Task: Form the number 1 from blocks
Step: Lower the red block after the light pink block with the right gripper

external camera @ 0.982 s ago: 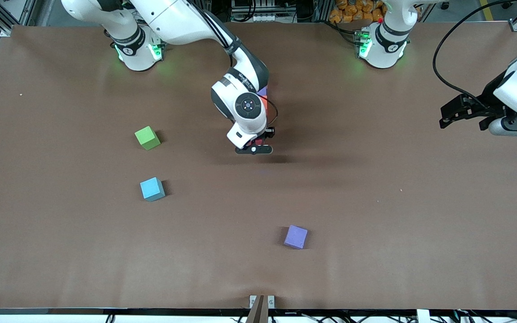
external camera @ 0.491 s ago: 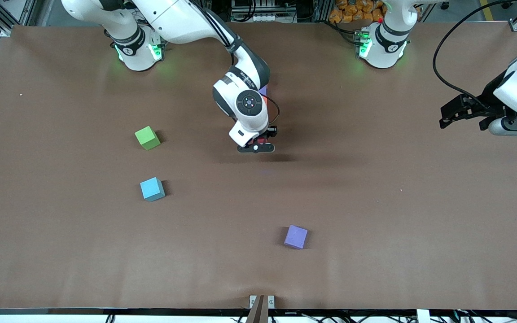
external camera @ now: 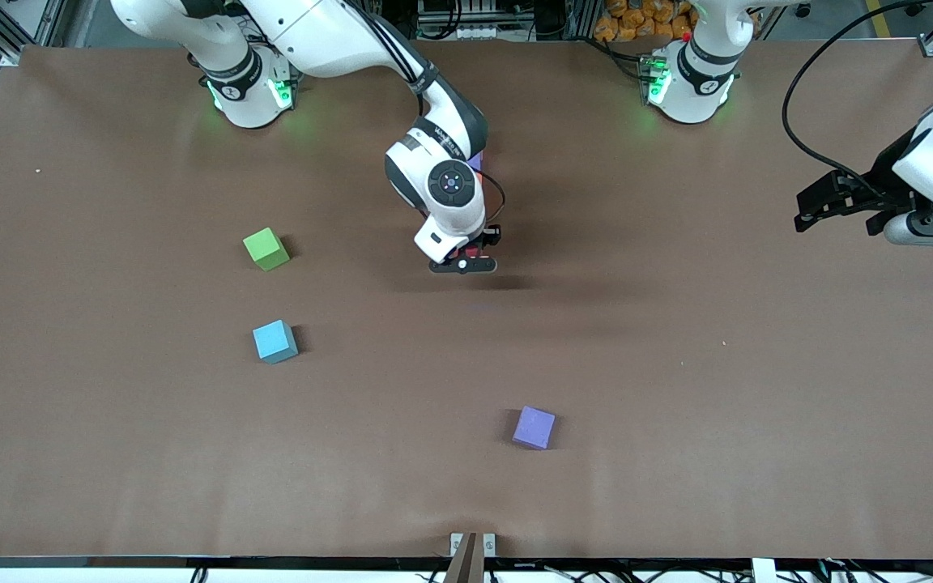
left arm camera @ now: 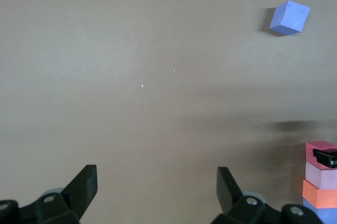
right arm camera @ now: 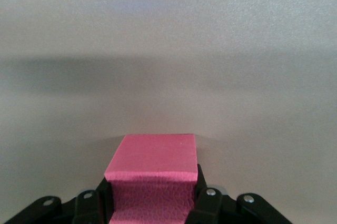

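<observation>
My right gripper [external camera: 464, 265] is shut on a bright pink block [right arm camera: 152, 158], low over the middle of the table. In the left wrist view that pink block [left arm camera: 316, 149] sits at the end of a straight row, touching a pale pink block [left arm camera: 322, 175], then an orange one [left arm camera: 318, 194] and a purple one [left arm camera: 322, 216]. The right arm hides most of this row in the front view. My left gripper [external camera: 811, 212] waits open and empty over the left arm's end of the table; its fingers [left arm camera: 84, 182] frame bare table.
Three loose blocks lie apart on the brown table [external camera: 677, 364]: green [external camera: 266, 248] and light blue [external camera: 274, 341] toward the right arm's end, and purple [external camera: 534, 427] nearest the front camera. That purple block [left arm camera: 289, 18] also shows in the left wrist view.
My right gripper has shifted slightly toward the robots' bases with the pink block still in it. The left arm has barely moved.
</observation>
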`<state>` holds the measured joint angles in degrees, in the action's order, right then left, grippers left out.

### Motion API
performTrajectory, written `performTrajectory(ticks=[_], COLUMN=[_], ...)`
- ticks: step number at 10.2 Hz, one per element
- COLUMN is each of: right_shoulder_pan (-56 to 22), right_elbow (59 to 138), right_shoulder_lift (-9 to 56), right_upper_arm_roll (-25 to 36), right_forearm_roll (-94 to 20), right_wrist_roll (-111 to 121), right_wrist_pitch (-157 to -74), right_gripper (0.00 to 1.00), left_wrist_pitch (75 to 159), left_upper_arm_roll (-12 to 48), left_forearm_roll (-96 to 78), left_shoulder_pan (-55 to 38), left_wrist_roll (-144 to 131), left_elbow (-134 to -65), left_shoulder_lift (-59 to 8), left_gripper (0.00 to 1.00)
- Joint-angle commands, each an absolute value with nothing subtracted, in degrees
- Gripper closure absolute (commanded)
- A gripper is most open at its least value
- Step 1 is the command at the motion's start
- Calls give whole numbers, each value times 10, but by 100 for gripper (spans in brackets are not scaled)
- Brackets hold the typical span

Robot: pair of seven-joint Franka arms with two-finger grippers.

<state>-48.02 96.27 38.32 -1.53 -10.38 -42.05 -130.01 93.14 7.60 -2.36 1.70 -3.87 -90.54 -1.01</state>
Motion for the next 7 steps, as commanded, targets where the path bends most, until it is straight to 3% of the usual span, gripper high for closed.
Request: performTrajectory(ticks=[1, 2, 3, 4, 7], right_shoulder_pan=[-488, -488, -488, -488, -484], right_elbow=[991, 991, 991, 990, 977], right_shoulder_lift=[367, 367, 367, 367, 361], right_upper_arm_roll=[-12, -12, -12, -11, -9], right_forearm_roll=[-112, -112, -112, -112, -112], right_wrist_roll=[-426, -426, -430, -451, -448], right_wrist_pitch=[-1305, -1305, -1304, -1303, -1286], right_gripper=[100, 95, 39, 0, 0], left_wrist_pitch=[927, 927, 928, 930, 930], left_upper_arm_roll=[76, 76, 76, 75, 76], left_forearm_roll=[-29, -25, -21, -19, -19], left_shoulder_pan=[21, 21, 21, 21, 21], left_wrist_roll=[-30, -30, -30, -30, -29], left_elbow=[-905, -905, -905, -904, -904], left_shoulder_lift=[-5, -6, -6, -6, -7], left_gripper=[0, 0, 0, 0, 0])
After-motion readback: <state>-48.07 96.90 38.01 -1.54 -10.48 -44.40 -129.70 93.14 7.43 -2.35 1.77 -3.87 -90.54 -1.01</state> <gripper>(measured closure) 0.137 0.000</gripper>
